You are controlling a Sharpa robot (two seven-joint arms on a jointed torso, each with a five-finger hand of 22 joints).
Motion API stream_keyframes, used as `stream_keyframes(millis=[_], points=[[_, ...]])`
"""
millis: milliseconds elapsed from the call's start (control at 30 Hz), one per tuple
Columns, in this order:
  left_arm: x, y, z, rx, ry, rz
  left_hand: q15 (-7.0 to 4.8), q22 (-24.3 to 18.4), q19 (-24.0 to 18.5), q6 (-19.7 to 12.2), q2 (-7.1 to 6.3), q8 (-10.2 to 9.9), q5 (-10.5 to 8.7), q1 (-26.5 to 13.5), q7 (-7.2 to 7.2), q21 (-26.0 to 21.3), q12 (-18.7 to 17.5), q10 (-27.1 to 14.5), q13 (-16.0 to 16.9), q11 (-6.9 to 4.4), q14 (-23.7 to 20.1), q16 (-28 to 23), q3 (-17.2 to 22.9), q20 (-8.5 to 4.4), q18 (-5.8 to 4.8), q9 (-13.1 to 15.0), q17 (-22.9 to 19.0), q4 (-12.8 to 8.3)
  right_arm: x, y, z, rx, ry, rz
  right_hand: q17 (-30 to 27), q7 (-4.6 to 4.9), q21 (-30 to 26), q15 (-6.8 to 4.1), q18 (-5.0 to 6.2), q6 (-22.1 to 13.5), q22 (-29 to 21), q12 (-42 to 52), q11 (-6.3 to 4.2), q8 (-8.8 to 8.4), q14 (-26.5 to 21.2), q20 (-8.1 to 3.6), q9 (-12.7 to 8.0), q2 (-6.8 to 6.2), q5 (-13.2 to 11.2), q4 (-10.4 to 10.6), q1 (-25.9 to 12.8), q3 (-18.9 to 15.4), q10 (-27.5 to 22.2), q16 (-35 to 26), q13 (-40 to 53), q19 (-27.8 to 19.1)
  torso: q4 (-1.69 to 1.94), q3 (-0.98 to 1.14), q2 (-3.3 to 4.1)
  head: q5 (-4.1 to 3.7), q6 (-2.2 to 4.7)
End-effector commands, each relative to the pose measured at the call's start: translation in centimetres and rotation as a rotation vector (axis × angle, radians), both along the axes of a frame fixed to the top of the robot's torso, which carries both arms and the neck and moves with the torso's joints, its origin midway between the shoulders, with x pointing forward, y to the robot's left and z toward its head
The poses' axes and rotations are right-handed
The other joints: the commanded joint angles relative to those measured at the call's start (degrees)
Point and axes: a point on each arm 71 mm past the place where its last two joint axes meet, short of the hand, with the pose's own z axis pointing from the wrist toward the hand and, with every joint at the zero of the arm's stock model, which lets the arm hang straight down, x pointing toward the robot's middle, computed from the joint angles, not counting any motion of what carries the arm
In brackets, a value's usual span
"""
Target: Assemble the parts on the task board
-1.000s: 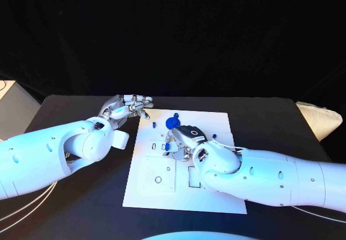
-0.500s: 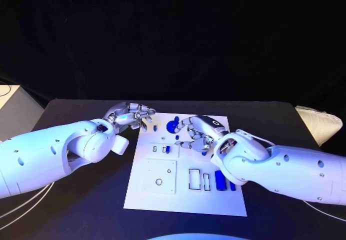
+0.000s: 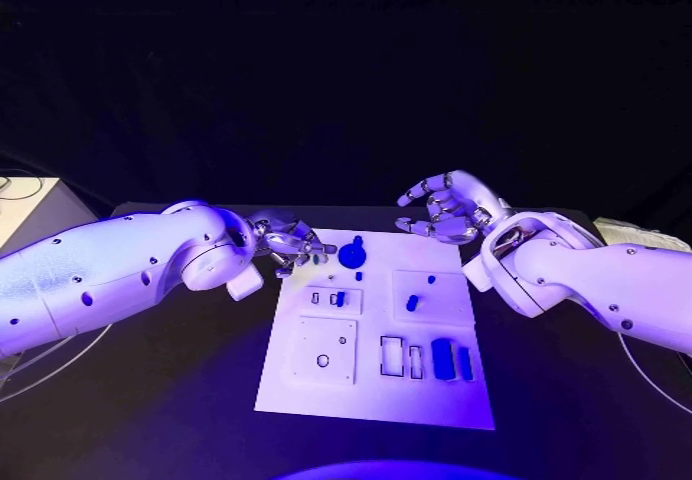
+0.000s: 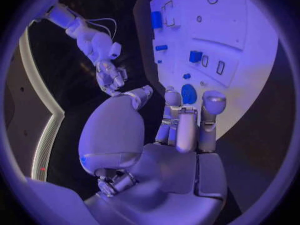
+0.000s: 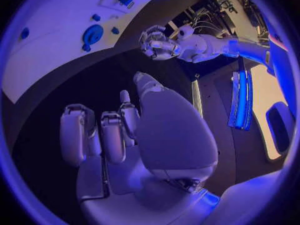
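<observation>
Roughly eight blue parts (image 3: 443,358) on one task board (image 3: 372,395); left hand (image 3: 290,243) curled empty, right hand (image 3: 450,209) fingers apart, empty.

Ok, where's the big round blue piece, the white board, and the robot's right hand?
Big round blue piece (image 3: 352,253), head view, on the middle of its disc.
White board (image 3: 375,395), head view, on a bare near part.
Right hand (image 3: 450,208), head view, on the middle of the hand.

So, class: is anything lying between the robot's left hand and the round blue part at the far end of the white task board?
Nothing visible. The left hand hovers at the white task board's far-left edge, and the round blue part sits just beyond its fingertips with only bare board between.
</observation>
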Motion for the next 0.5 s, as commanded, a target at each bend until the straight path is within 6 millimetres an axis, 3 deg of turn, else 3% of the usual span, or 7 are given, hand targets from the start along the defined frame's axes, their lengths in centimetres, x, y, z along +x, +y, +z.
stream_keyframes(millis=[33, 233, 300, 500], points=[[0.0, -0.1, -0.7, 0.294, 0.030, -0.105, -0.32, 0.21, 0.45, -0.37, 0.00, 0.62, -0.06, -0.74, -0.24, 0.26, 0.44, 0.25, 0.43, -0.17, 1.59, 0.23, -0.33, 0.03, -0.61, 0.79, 1.31, 0.89, 0.6, -0.7, 0.0, 0.063, 0.048, -0.016, 11.32, 0.05, -0.42, 0.38, 0.90, -0.48, 8.47, -0.34, 0.04, -0.06, 4.75, 0.53, -0.07, -0.22, 0.23, 0.05, 0.23, 0.28, -0.53, -0.35, 1.20, 1.05, 0.08, 0.20, -0.64, 0.26, -0.43], [0.8, -2.1, -0.9, 0.444, 0.010, -0.188, -0.52, 0.54, 0.33, -0.68, 0.34, 2.85, -0.05, -1.71, -0.63, 0.57, 1.08, -0.02, 1.08, -0.43, 1.56, 0.17, -2.50, -0.08, -0.64, 3.88, 1.35, 2.42, 1.7, -1.9, 0.1, 0.056, 0.049, -0.059, 10.65, 0.18, -1.52, 0.49, 1.13, -0.99, 7.87, -0.80, 0.17, -0.32, 4.53, 0.61, -0.22, -0.43, 0.31, 0.18, -0.07, 0.49, -1.12, -0.73, 0.66, 0.59, 0.25, 0.42, -0.79, 0.46, -0.97], [0.9, -2.5, -1.0, 0.472, 0.012, -0.207, -0.72, 0.65, 0.28, -0.71, 0.72, 4.12, -0.04, -2.17, -0.93, 0.67, 1.20, -0.12, 1.22, -0.68, 1.53, 0.12, -3.33, -0.21, -0.66, 5.65, 1.35, 2.51, 1.9, -2.1, 0.1, 0.054, 0.050, -0.066, 10.65, 0.18, -1.52, 0.49, 1.13, -0.99, 7.87, -0.80, 0.17, -0.32, 4.53, 0.61, -0.22, -0.43, 0.31, 0.18, -0.07, 0.49, -1.12, -0.73, 0.66, 0.59, 0.21, 0.42, -0.75, 0.54, -1.03], [1.4, -3.7, -1.3, 0.527, 0.005, -0.233, -0.73, 0.46, -0.01, -1.88, 1.08, 4.56, -0.05, -3.63, -0.87, 0.57, 0.72, -0.86, 0.67, -0.64, 1.26, -0.24, -4.60, -0.26, -0.63, 7.29, 0.82, 2.58, 2.2, -2.4, 0.2, 0.050, 0.051, -0.080, 10.59, 0.23, -1.62, 0.53, 1.14, -1.15, 7.82, -0.85, 0.22, -0.40, 4.50, 0.64, -0.27, -0.45, 0.44, 0.23, -0.20, 0.60, -1.20, -0.77, 0.60, 0.54, 0.21, 0.34, -0.48, 0.46, -1.08]])
